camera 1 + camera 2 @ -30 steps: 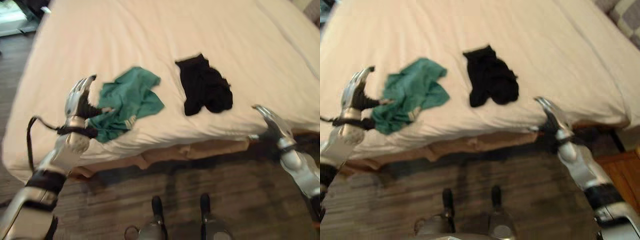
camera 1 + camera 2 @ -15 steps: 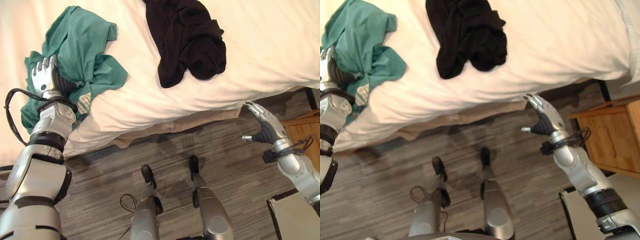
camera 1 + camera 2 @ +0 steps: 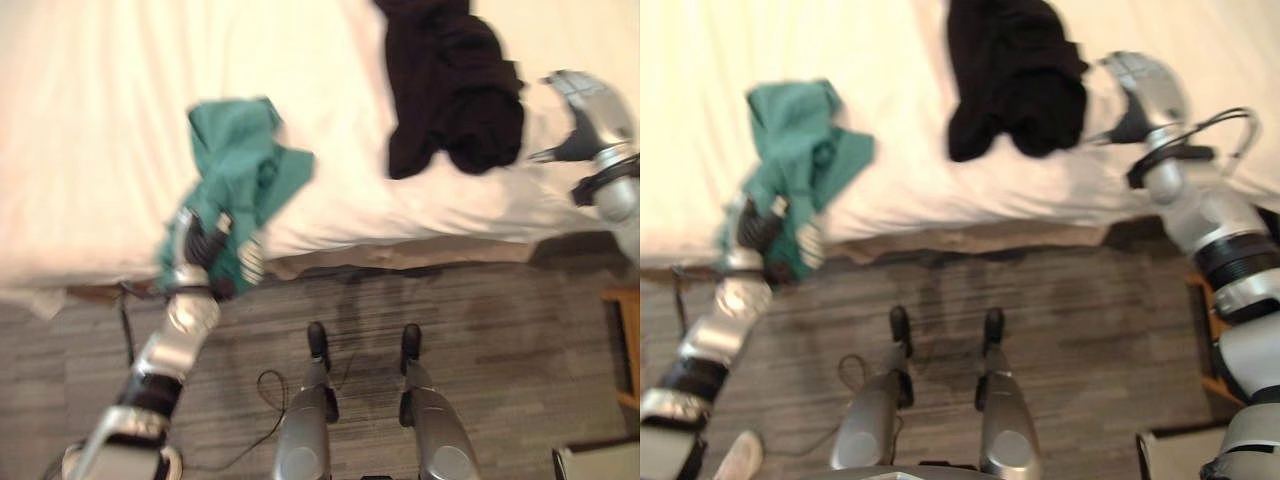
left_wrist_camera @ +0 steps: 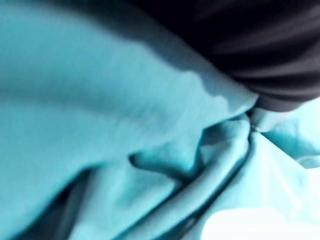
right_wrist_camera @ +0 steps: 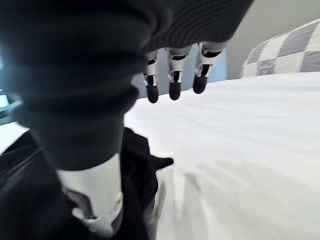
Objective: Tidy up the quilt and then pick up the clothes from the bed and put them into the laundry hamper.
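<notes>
Crumpled teal cotton garment (image 3: pixel 240 175) hangs over the white bed (image 3: pixel 90 150) edge, left robot hand (image 3: pixel 200 240) closing on its lower folds. Right robot hand (image 3: pixel 1140 90) open beside the bunched black garment (image 3: pixel 1015 75). Risk: loose folds may slip free when lifted

A grey wood-grain floor (image 3: pixel 500 330) (with a checked pillow (image 5: pixel 295 47) farther off).

The left hand (image 3: pixel 197 243) is closing on the green shirt (image 3: pixel 243 170), and its fingers still show. The black clothes (image 3: pixel 450 85) are cut off by the top edge. The bed (image 3: pixel 100 120) runs past the top and both sides. The right hand (image 3: pixel 1140 90) is blurry.
</notes>
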Controlling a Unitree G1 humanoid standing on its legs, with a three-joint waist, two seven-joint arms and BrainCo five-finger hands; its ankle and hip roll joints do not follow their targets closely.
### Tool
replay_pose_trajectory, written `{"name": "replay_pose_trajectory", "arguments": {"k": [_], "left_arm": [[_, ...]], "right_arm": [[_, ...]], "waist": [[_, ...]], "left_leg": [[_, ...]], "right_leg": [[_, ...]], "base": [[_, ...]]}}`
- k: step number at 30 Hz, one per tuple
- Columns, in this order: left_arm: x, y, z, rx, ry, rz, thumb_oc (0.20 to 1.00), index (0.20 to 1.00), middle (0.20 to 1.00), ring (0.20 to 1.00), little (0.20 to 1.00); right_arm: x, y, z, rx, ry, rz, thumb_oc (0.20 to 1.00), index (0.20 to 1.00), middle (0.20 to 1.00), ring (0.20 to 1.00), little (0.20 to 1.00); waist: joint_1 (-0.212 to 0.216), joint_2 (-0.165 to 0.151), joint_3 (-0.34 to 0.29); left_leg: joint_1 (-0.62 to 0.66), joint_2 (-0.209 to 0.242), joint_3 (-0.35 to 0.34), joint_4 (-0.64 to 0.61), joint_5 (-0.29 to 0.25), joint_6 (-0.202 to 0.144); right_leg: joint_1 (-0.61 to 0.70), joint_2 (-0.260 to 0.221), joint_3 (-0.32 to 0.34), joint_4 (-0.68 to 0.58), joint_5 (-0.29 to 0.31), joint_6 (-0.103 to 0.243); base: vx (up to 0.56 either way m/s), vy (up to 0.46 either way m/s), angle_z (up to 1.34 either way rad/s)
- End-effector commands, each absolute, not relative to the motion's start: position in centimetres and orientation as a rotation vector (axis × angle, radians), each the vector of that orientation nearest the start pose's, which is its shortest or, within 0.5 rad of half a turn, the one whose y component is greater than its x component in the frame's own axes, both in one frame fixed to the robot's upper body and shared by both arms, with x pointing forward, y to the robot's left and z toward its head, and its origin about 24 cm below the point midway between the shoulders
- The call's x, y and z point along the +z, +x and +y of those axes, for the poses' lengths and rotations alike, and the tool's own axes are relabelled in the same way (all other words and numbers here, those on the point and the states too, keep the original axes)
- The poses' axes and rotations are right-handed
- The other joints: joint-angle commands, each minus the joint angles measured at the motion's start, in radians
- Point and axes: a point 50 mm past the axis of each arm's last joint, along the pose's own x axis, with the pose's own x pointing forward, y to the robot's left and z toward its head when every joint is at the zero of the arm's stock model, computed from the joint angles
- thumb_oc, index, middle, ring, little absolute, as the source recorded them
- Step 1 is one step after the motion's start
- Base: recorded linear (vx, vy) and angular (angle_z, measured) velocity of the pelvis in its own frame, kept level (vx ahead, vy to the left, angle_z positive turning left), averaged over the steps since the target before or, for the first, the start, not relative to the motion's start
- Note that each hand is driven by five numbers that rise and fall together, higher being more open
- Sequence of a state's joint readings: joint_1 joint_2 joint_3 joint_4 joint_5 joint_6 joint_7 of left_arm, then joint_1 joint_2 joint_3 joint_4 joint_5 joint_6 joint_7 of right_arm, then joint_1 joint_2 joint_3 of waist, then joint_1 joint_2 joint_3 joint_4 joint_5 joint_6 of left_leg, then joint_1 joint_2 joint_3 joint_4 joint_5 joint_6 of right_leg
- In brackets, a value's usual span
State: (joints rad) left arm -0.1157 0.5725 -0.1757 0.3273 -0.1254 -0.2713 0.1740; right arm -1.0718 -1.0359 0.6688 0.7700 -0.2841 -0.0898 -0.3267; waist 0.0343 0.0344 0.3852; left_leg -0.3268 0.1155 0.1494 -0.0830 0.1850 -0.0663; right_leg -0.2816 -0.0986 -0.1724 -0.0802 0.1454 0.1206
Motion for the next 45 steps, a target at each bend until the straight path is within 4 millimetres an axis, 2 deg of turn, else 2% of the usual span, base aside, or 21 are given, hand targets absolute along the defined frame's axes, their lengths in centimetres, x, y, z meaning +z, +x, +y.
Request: {"name": "replay_pose_trajectory", "arguments": {"k": [1,7,13,14,16,18,21,22,23,24,26,27,29,31,35,36,38,40,43,44,45], "left_arm": [[1.6,22.7,25.0,-0.025,0.248,0.064,0.2,0.2,0.2,0.2,0.2],[3.1,22.3,23.0,-0.132,0.052,-0.013,0.2,0.2,0.2,0.2,0.2],[2.1,22.6,20.9,-0.205,0.052,0.02,0.2,0.2,0.2,0.2,0.2],[1.8,22.7,20.5,-0.237,0.081,0.035,0.2,0.2,0.2,0.2,0.2],[1.2,22.8,19.9,-0.261,0.091,0.063,0.2,0.2,0.2,0.2,0.2],[0.8,23.0,19.5,-0.281,0.108,0.078,0.2,0.2,0.2,0.2,0.2],[0.3,23.3,20.1,-0.253,0.125,0.108,0.2,0.2,0.2,0.2,0.2],[0.3,23.3,20.1,-0.254,0.127,0.109,0.2,0.2,0.2,0.2,0.2],[-0.4,23.0,21.3,-0.21,0.147,0.15,0.2,0.2,0.2,0.2,0.2],[-0.9,22.8,22.2,-0.165,0.146,0.175,0.2,0.2,0.2,0.2,0.2],[-1.9,22.2,23.3,-0.093,0.142,0.222,0.2,0.2,0.2,0.2,0.2],[-1.9,22.2,23.3,-0.093,0.143,0.222,0.2,0.2,0.2,0.2,0.2],[-3.0,20.9,24.5,-0.021,0.114,0.281,0.2,0.2,0.2,0.2,0.2],[-3.5,20.2,25.2,0.021,0.094,0.309,0.2,0.2,0.2,0.2,0.2],[-3.9,19.6,25.6,0.067,0.08,0.325,0.2,0.2,0.2,0.2,0.2],[-3.9,19.6,25.6,0.067,0.08,0.325,0.2,0.2,0.2,0.2,0.2],[-4.7,18.9,25.7,0.116,0.021,0.347,0.2,0.2,0.2,0.2,0.2],[-5.4,18.2,25.7,0.179,-0.045,0.36,0.2,0.2,0.2,0.2,0.2],[-6.9,18.1,24.8,0.252,-0.125,0.404,0.2,0.2,0.2,0.2,0.2],[-7.2,18.4,24.0,0.238,-0.131,0.416,0.2,0.2,0.2,0.2,0.2],[-7.4,19.0,23.2,0.22,-0.136,0.421,0.2,0.2,0.2,0.2,0.2]], "right_arm": [[30.5,36.7,-31.5,-0.481,-1.475,-0.306,1.0,1.0,1.0,1.0,1.0],[29.6,37.3,-33.3,-0.528,-1.457,-0.142,1.0,1.0,1.0,1.0,1.0],[27.2,38.8,-31.2,-0.448,-1.358,-0.131,1.0,1.0,1.0,1.0,1.0],[26.0,39.2,-30.1,-0.399,-1.289,-0.16,0.2,0.2,0.2,0.2,0.2],[23.9,39.2,-28.9,-0.336,-1.045,-0.203,0.2,0.2,0.2,0.2,0.2],[20.1,38.4,-28.5,-0.285,-0.778,-0.189,0.2,0.2,0.2,0.2,0.2],[11.8,35.4,-27.8,-0.214,-0.299,-0.097,0.2,0.2,0.2,0.2,0.2],[11.7,35.4,-27.8,-0.215,-0.297,-0.095,0.2,0.2,0.2,0.2,0.2],[7.0,32.4,-26.8,-0.166,-0.106,-0.025,0.2,0.2,0.2,0.2,0.2],[4.5,30.5,-26.0,-0.137,-0.012,0.017,0.2,0.2,0.2,0.2,0.2],[0.8,26.8,-24.9,-0.113,0.14,0.094,0.2,0.2,0.2,0.2,0.2],[0.8,26.8,-24.9,-0.113,0.14,0.095,0.2,0.2,0.2,0.2,0.2],[-3.0,22.0,-24.6,-0.138,0.247,0.225,0.2,0.2,0.2,0.2,0.2],[-4.8,19.9,-24.1,-0.145,0.266,0.302,0.2,0.2,0.2,0.2,0.2],[-8.1,16.2,-24.6,-0.245,0.317,0.459,0.2,0.2,0.2,0.2,0.2],[-8.1,16.2,-24.6,-0.244,0.317,0.459,0.2,0.2,0.2,0.2,0.2],[-11.0,13.8,-23.2,-0.22,0.312,0.638,0.2,0.2,0.2,0.2,0.2],[-11.8,14.1,-22.4,-0.139,0.185,0.719,0.2,0.2,0.2,0.2,0.2],[-11.2,16.7,-21.8,0.002,-0.065,0.716,0.2,0.2,0.2,0.2,0.2],[-10.5,17.7,-21.9,0.017,-0.115,0.678,0.2,0.2,0.2,0.2,0.2],[-9.9,18.7,-22.0,0.027,-0.17,0.642,0.2,0.2,0.2,0.2,0.2]], "waist": [[0.084,-0.052,-0.008],[0.142,0.008,-0.014],[0.171,0.028,-0.043],[0.168,0.023,-0.051],[0.156,0.012,-0.064],[0.144,-0.003,-0.079],[0.095,-0.031,-0.103],[0.097,-0.033,-0.105],[0.064,-0.058,-0.129],[0.042,-0.066,-0.141],[0.002,-0.083,-0.17],[0.001,-0.084,-0.172],[-0.044,-0.101,-0.2],[-0.067,-0.107,-0.203],[-0.098,-0.103,-0.228],[-0.098,-0.103,-0.228],[-0.081,-0.101,-0.246],[-0.046,-0.094,-0.243],[0.021,-0.072,-0.223],[0.036,-0.062,-0.212],[0.041,-0.053,-0.21]], "left_leg": [[-0.022,0.016,-0.018,-0.004,-0.005,-0.097],[-0.057,0.001,-0.053,-0.004,0.015,-0.106],[-0.041,-0.003,-0.058,-0.004,0.012,-0.107],[-0.021,-0.004,-0.057,-0.004,0.004,-0.103],[0.004,-0.003,-0.052,-0.004,-0.012,-0.097],[0.034,-0.003,-0.046,-0.004,-0.03,-0.087],[0.087,-0.004,-0.025,-0.004,-0.06,-0.07],[0.085,-0.006,-0.025,-0.004,-0.057,-0.069],[0.126,-0.011,-0.007,-0.004,-0.079,-0.057],[0.152,-0.012,0.002,-0.004,-0.092,-0.051],[0.194,-0.022,0.015,-0.004,-0.111,-0.037],[0.191,-0.023,0.015,-0.004,-0.108,-0.036],[0.249,-0.032,0.015,-0.004,-0.121,-0.024],[0.271,-0.029,0.009,-0.004,-0.121,-0.019],[0.272,-0.037,-0.035,-0.004,-0.113,-0.009],[0.272,-0.038,-0.036,-0.004,-0.114,-0.009],[0.264,-0.044,-0.074,-0.004,-0.106,-0.006],[0.25,-0.049,-0.099,-0.004,-0.093,-0.007],[0.176,-0.062,-0.163,-0.004,-0.044,-0.025],[0.152,-0.061,-0.144,-0.004,-0.03,-0.031],[0.135,-0.046,-0.073,-0.004,-0.017,-0.029]], "right_leg": [[-0.064,-0.045,-0.061,-0.007,0.073,0.051],[-0.07,-0.05,-0.099,-0.007,0.069,0.05],[-0.045,-0.05,-0.108,-0.007,0.052,0.05],[-0.026,-0.05,-0.106,-0.007,0.047,0.051],[-0.004,-0.054,-0.103,-0.007,0.041,0.054],[0.02,-0.058,-0.1,-0.007,0.036,0.058],[0.057,-0.065,-0.09,-0.007,0.033,0.065],[0.055,-0.067,-0.09,-0.007,0.035,0.065],[0.082,-0.071,-0.08,-0.007,0.031,0.068],[0.099,-0.072,-0.075,-0.007,0.028,0.07],[0.128,-0.075,-0.065,-0.007,0.025,0.073],[0.125,-0.077,-0.065,-0.007,0.026,0.073],[0.167,-0.075,-0.045,0.025,0.033,0.07],[0.157,-0.06,0.012,0.094,0.039,0.08],[0.163,0.003,0.2,0.137,-0.012,0.075],[0.164,0.003,0.2,0.137,-0.012,0.075],[0.209,0.009,0.214,0.075,-0.053,0.048],[0.228,0.005,0.181,0.028,-0.044,0.049],[0.228,-0.006,0.102,-0.007,-0.056,0.039],[0.229,-0.022,0.045,-0.007,-0.063,0.036],[0.226,-0.043,-0.029,-0.007,-0.066,0.037]], "base": [[-0.01,-0.088,0.36],[-0.01,-0.046,0.36],[0.0,0.009,0.1],[0.01,0.043,0.02],[0.02,0.068,0.02],[0.04,0.072,0.05],[0.04,0.097,-0.02],[0.07,0.12,-0.06],[0.09,0.127,-0.05],[0.12,0.181,-0.2],[0.07,0.128,-0.23],[0.1,0.105,-0.2],[0.08,0.079,-0.24],[-0.01,0.002,-0.12],[-0.02,-0.032,0.02],[-0.02,-0.065,0.27],[-0.02,-0.131,0.34],[-0.07,-0.152,0.49],[-0.19,-0.116,0.47],[-0.27,-0.051,0.98],[-0.3,-0.015,1.35]]}}
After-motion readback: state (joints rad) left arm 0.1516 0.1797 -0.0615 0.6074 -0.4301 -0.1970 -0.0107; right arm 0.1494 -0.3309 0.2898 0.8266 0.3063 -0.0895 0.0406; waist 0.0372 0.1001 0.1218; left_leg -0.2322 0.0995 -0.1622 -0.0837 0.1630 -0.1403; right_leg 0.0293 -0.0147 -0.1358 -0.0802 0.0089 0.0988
